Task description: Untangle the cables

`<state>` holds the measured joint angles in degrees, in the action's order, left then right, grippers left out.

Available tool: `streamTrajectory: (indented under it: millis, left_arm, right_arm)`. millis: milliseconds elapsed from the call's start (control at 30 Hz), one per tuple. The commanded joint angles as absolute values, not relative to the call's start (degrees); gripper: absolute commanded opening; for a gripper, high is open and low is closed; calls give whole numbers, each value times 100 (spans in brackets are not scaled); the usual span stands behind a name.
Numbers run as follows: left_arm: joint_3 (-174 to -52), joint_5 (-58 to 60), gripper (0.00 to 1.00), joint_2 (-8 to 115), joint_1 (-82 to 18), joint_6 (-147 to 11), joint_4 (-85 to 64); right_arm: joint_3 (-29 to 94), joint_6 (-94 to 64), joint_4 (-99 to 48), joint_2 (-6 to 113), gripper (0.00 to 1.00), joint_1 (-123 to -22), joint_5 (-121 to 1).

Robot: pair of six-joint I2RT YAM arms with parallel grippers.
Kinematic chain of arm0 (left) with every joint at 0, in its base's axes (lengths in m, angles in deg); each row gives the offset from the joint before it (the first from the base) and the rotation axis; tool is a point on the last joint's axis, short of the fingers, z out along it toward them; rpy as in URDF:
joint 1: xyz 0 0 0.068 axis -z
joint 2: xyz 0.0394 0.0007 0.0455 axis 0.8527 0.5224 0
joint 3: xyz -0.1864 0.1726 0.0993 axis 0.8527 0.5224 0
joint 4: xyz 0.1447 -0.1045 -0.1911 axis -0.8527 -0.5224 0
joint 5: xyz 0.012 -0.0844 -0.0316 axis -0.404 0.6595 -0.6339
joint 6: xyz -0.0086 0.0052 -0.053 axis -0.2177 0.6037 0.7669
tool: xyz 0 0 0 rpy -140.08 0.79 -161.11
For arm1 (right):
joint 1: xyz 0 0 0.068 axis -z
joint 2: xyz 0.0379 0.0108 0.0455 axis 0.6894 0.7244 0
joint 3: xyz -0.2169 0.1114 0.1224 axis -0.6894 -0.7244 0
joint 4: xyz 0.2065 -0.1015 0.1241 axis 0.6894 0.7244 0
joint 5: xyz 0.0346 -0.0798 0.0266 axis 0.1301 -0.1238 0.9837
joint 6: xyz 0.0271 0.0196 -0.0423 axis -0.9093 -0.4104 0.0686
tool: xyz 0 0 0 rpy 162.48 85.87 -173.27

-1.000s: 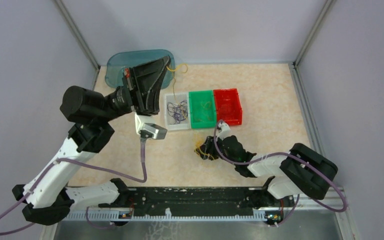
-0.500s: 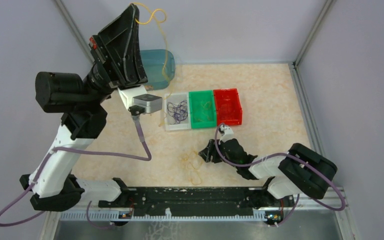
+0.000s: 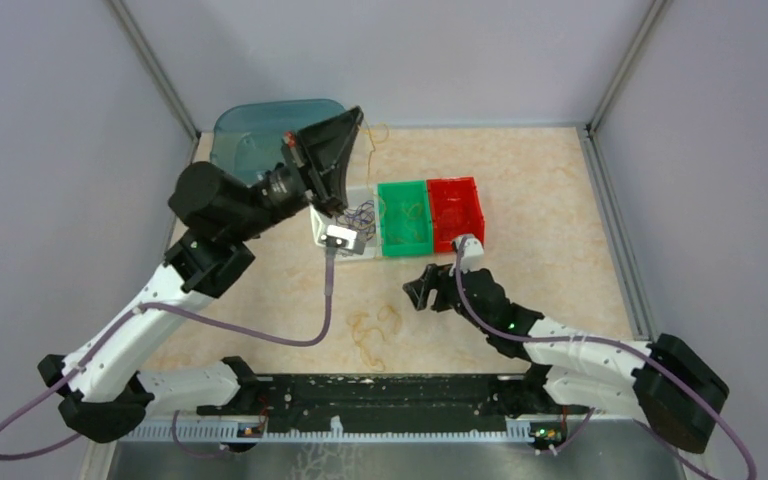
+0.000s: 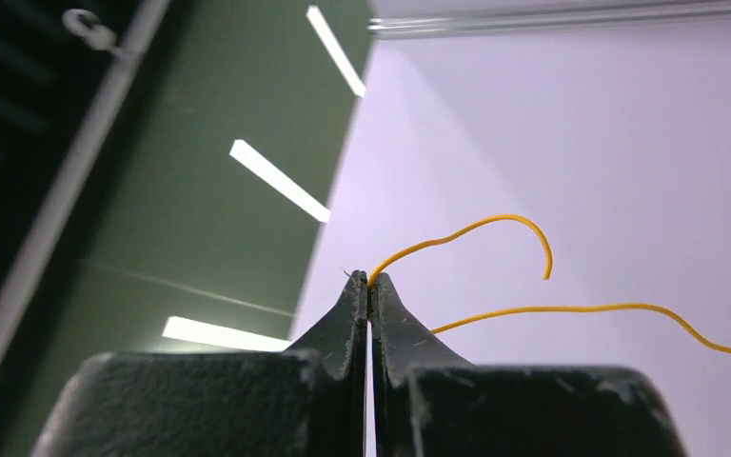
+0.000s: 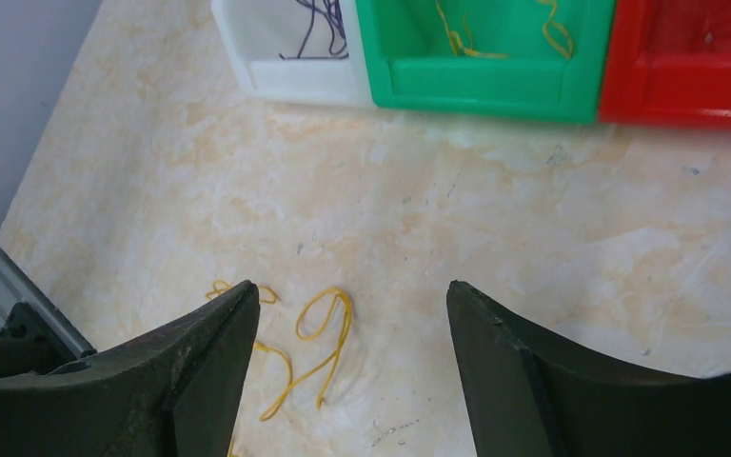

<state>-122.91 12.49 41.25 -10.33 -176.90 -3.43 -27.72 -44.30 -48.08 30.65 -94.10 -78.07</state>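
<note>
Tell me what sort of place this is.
Probably a robot lab test cell: left arm and right arm mounted at the table edge, plain walls on metal posts closing it in, plus a white bin, green bin and red bin.

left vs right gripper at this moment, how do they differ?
The left gripper has its fingers pressed shut; the right gripper has its fingers wide apart. The left gripper pinches the raised yellow cable at its tips; the right gripper holds nothing, and the loose yellow cable lies on the table below it. The left gripper points up toward the wall; the right gripper points mostly sideways over the table. Both are black, with two fingers.
</note>
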Motion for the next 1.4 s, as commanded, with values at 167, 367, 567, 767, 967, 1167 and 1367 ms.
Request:
streamTrajectory:
  millis: [167,367,567,767,967,1167,1367]
  left_arm:
    - [-11205,471,0,4148,-1010,-16827,-556]
    - [-11000,66,0,4616,-1022,-16412,-418]
    - [-10894,30,0,5090,-1182,-16466,-177]
    - [-11017,91,0,5521,-1360,-16470,149]
    - [-11409,166,0,5892,-1492,-16433,212]
    - [-11700,315,0,6132,-1679,-16510,378]
    - [-11952,380,0,6377,-1883,-16490,491]
  right_arm:
    - [-2043,-3852,-3507,1896,73,-9372,-8776]
    - [-1914,-3879,-3320,1642,69,-9293,-9117]
    - [-1952,-3959,-3110,1412,67,-9262,-9353]
    - [-2082,-4016,-3010,1165,66,-9237,-9403]
    - [-2158,-4086,-2948,1118,65,-9234,-9405]
    - [-2181,-4141,-2975,1152,65,-9219,-9393]
    - [-2217,-4189,-2957,1160,64,-9202,-9403]
